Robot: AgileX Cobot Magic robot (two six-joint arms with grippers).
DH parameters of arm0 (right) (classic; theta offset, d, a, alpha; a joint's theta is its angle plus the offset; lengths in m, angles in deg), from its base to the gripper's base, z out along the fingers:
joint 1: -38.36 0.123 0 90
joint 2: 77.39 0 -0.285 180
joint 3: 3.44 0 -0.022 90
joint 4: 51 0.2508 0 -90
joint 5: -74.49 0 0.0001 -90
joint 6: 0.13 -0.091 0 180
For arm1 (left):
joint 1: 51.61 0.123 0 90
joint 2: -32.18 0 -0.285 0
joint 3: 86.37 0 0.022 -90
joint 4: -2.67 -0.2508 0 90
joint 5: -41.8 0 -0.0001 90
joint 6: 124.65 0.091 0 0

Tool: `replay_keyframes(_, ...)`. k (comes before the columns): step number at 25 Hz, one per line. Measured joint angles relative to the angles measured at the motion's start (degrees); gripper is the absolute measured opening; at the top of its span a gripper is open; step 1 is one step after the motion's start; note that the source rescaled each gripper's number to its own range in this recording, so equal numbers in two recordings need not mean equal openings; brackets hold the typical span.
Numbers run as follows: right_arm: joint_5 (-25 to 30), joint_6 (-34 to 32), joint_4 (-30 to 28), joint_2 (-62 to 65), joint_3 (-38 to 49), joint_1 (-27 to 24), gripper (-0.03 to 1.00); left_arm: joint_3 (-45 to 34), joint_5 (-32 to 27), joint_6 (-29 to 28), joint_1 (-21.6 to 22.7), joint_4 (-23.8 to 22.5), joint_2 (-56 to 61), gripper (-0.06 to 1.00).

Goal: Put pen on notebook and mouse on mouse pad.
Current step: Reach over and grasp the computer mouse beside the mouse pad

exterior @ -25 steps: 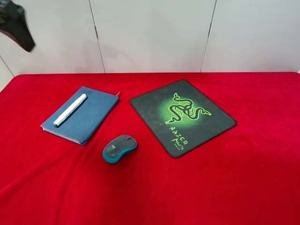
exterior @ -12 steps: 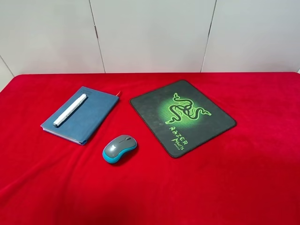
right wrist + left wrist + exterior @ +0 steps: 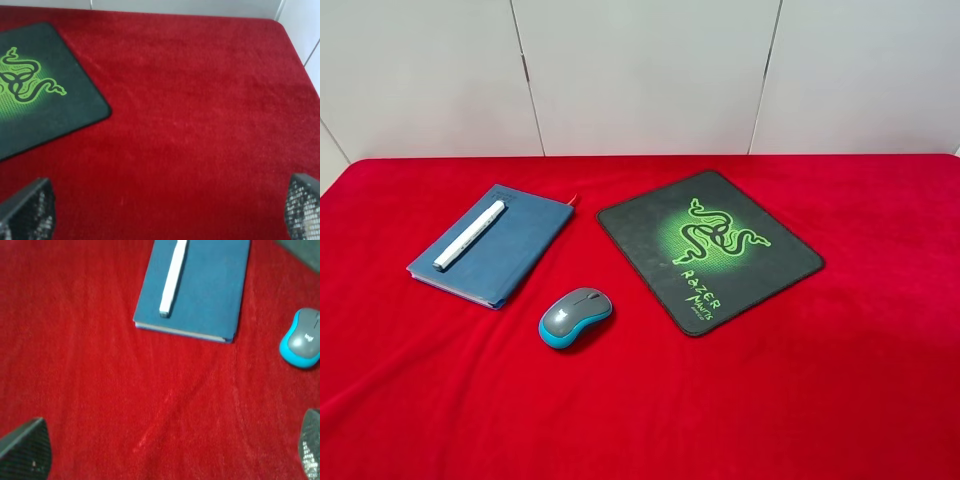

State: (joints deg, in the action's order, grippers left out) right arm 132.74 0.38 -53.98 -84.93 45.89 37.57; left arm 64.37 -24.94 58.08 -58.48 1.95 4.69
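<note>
The white pen [image 3: 470,235] lies on the slate-blue notebook [image 3: 510,255] at the left of the red cloth. The left wrist view also holds the pen [image 3: 172,277] and the notebook [image 3: 210,295]. The grey and teal mouse [image 3: 575,317] sits on the cloth between the notebook and the black mouse pad [image 3: 750,270], touching neither. No arm appears in the exterior high view. My left gripper [image 3: 170,450] hangs open above bare cloth, short of the notebook, with the mouse [image 3: 301,337] off to one side. My right gripper [image 3: 165,210] is open over bare cloth beside the mouse pad [image 3: 45,120].
A red cloth [image 3: 820,400] covers the whole table. White wall panels [image 3: 640,70] stand behind the far edge. The table's corner and a white surface beyond it [image 3: 305,35] show in the right wrist view.
A dark arm part at the upper left corner of the exterior high view one second ago has gone out of view. The pen, notebook, mouse and mouse pad have not moved.
</note>
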Motion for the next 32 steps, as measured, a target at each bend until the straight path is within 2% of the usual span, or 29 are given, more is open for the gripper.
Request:
replay_keyframes(6, 0.00, 0.00, 0.00, 0.00, 0.00, 0.00, 1.00, -4.38, 0.00, -0.06, 0.00, 0.21, 12.59, 0.99)
replay_keyframes(10, 0.00, 0.00, 0.00, 0.00, 0.00, 0.00, 1.00, -5.39, 0.00, 0.05, 0.00, 1.05, 16.71, 1.00)
replay_keyframes(18, 0.00, 0.00, 0.00, 0.00, 0.00, 0.00, 1.00, -6.32, 0.06, 0.29, 0.00, 1.64, 17.32, 1.00)
replay_keyframes(32, 0.00, 0.00, 0.00, 0.00, 0.00, 0.00, 1.00, -16.39, 0.06, 0.29, 0.00, 1.92, 19.93, 1.00)
